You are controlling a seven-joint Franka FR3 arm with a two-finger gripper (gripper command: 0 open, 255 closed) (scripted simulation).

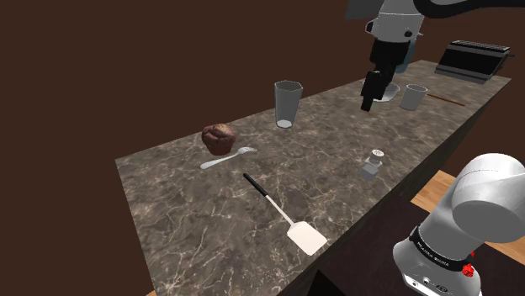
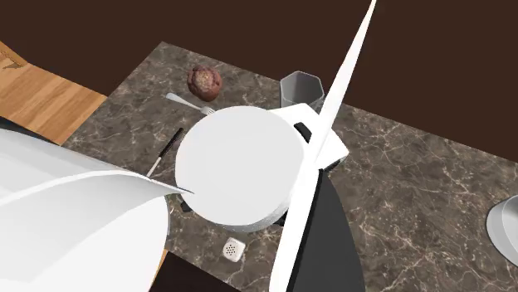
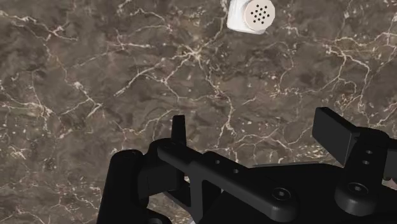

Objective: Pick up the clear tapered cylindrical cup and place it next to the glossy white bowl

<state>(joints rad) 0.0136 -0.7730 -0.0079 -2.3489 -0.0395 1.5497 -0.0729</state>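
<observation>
The clear tapered cup (image 1: 288,104) (image 2: 300,90) stands upright on the dark marble counter (image 1: 193,219), near its far edge. My black gripper (image 1: 368,103) hangs above the counter well to the shoulder view's right of the cup, just in front of the white bowl (image 1: 392,92), which it partly hides. In the wrist view the gripper (image 3: 257,133) is open, its two fingers (image 3: 336,130) wide apart over bare marble with nothing between them. From above, the bowl (image 2: 505,228) is cut by the second exterior view's right edge and my arm covers the counter's middle.
A small white shaker (image 1: 373,162) (image 3: 252,15) (image 2: 234,248) stands near the counter's front edge. A brown muffin (image 1: 219,139), a fork (image 1: 227,157) and a white spatula (image 1: 278,214) lie towards the shoulder view's left. A grey mug (image 1: 412,97) and a black appliance (image 1: 475,59) sit beyond the bowl.
</observation>
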